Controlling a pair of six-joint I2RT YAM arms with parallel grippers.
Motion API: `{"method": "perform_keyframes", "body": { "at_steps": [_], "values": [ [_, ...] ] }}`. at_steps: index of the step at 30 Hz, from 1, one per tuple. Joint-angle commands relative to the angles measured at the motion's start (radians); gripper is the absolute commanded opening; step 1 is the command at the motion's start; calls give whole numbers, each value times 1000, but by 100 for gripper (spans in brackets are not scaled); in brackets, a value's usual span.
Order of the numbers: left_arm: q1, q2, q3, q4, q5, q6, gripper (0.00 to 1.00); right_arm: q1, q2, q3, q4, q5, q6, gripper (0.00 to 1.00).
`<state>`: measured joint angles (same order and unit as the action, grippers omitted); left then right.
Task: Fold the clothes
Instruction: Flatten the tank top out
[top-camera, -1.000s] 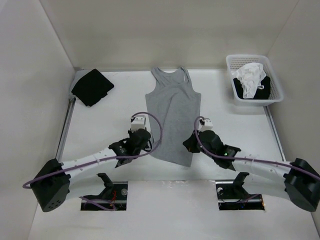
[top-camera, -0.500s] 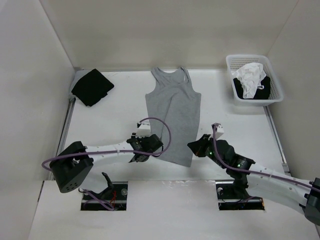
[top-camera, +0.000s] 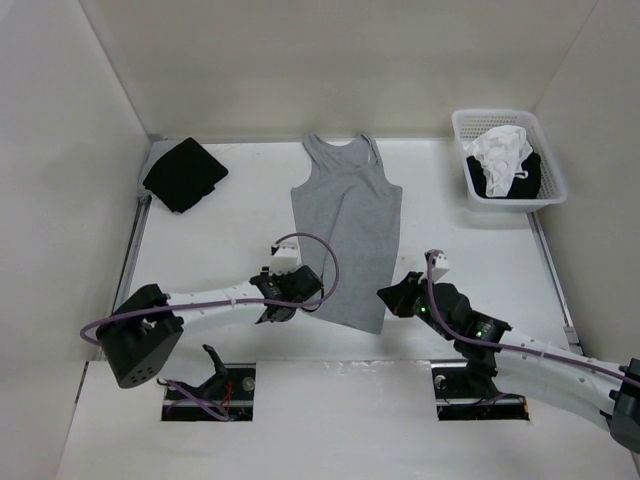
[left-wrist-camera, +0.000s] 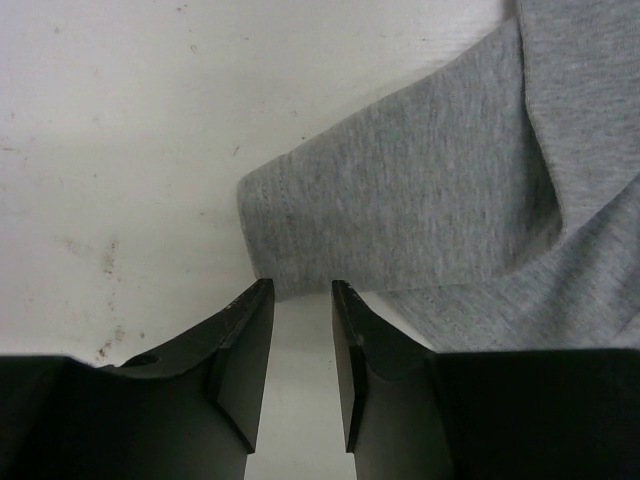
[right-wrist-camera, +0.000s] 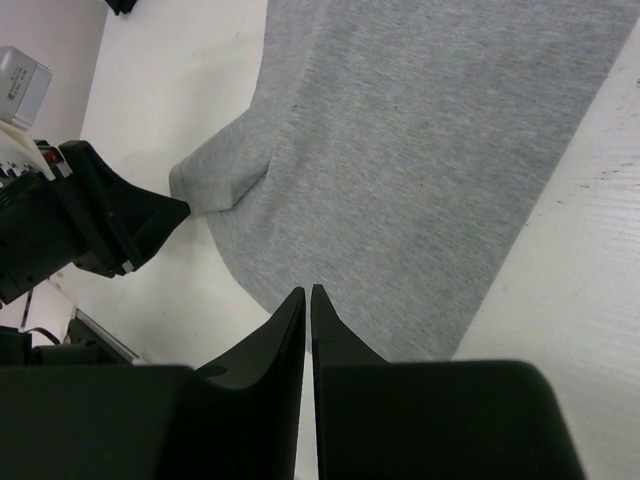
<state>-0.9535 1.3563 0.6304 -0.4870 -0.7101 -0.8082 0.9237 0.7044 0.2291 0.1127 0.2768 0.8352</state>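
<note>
Two sets of jaws wait by the near hem of the tank top (top-camera: 347, 225): left jaws parted, right jaws clenched (both empty). Lengthwise fold not yet made; next, grasp that hem.

Tank top (top-camera: 345, 225): thin grey knit cloth, matt, stitched hem. Tabletop (left-wrist-camera: 120, 120): smooth white, matt, faintly speckled. Left end effector (left-wrist-camera: 302, 300): matt black plastic.

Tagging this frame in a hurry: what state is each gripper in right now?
Left gripper: open, empty, fingertips just short of the grey tank top hem corner.
Right gripper: shut, holding nothing, by the tank top's lower edge.
</note>
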Motion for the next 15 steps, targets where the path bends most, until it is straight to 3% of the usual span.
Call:
{"method": "perform_keyframes", "body": {
  "at_steps": [1, 7, 12, 15],
  "values": [
    [15, 6, 20, -2, 12, -16, 30, -1, -11, 4, 30, 9, 4, 9],
    [43, 70, 31, -2, 44, -9, 31, -3, -31, 7, 22, 6, 2, 9],
    [65, 86, 32, 1, 64, -5, 24, -10, -48, 9, 12, 5, 1, 10],
    [72, 95, 26, 21, 90, 3, 13, -16, -55, 15, -2, 5, -2, 11]
  ]
}}
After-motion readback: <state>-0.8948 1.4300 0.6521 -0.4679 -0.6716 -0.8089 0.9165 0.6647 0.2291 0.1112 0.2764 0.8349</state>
